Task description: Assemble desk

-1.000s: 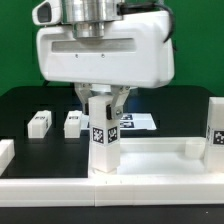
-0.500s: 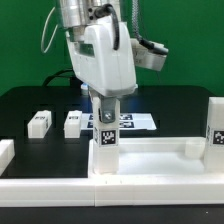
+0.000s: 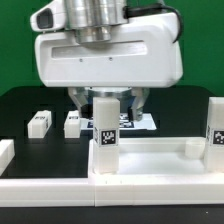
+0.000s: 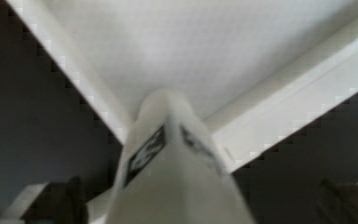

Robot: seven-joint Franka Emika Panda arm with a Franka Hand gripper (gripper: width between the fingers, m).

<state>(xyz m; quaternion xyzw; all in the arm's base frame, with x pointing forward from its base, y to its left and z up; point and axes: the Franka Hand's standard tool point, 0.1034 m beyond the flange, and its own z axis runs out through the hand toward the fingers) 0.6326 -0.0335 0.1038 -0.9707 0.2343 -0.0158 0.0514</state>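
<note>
Exterior view: jaws wide open, either side of upright leg.

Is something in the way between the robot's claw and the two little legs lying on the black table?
Only the upright leg, which stands between the open gripper's fingers; the gripper would have to rise off it. Otherwise nothing visible stands between it and the loose legs toward the exterior view's left.

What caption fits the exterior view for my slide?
Open gripper straddles an upright tagged leg standing on the white tabletop.
</note>
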